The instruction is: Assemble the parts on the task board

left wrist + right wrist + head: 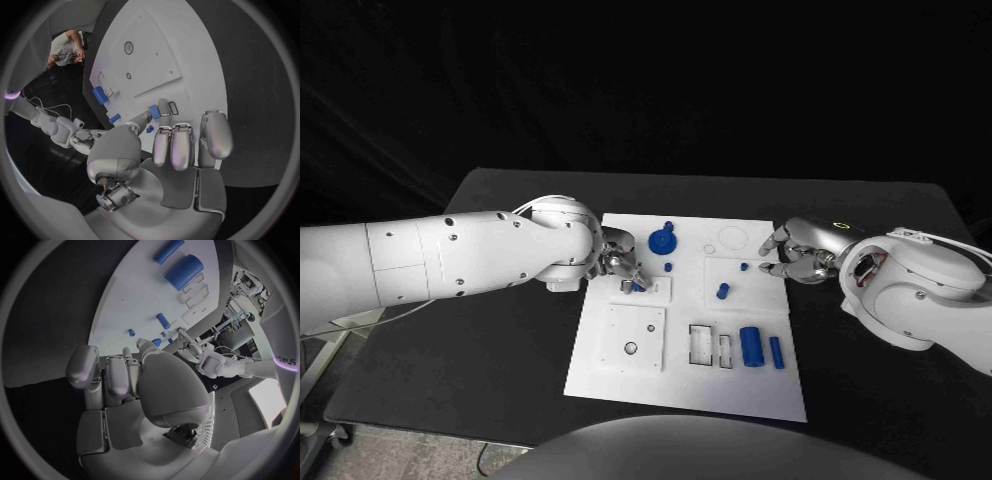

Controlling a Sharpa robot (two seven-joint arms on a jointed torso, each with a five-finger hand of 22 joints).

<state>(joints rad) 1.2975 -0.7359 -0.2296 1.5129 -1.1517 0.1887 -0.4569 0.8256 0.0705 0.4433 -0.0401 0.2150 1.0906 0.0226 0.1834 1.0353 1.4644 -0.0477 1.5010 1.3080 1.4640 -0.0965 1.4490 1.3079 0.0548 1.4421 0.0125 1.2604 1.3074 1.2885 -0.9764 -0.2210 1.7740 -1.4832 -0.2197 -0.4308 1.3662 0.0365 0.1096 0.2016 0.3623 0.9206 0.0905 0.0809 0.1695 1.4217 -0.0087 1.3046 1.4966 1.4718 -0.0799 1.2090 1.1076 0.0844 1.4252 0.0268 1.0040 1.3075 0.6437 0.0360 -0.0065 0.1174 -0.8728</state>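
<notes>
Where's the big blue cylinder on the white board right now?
In the head view, the large blue cylinder lies on the white task board near its right front, between a thinner blue rod and rectangular slots.

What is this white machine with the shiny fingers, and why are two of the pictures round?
It is a robot with two white arms and silver hands. The square picture looks down from its head. The round ones come from little cameras on its wrists. On the black table lies a white board with small blue pieces, like a round blue disc and a fat blue cylinder. The left hand has its fingers at a small blue piece, seemingly pinching it. The right hand waits by the board's edge, holding nothing.
</notes>
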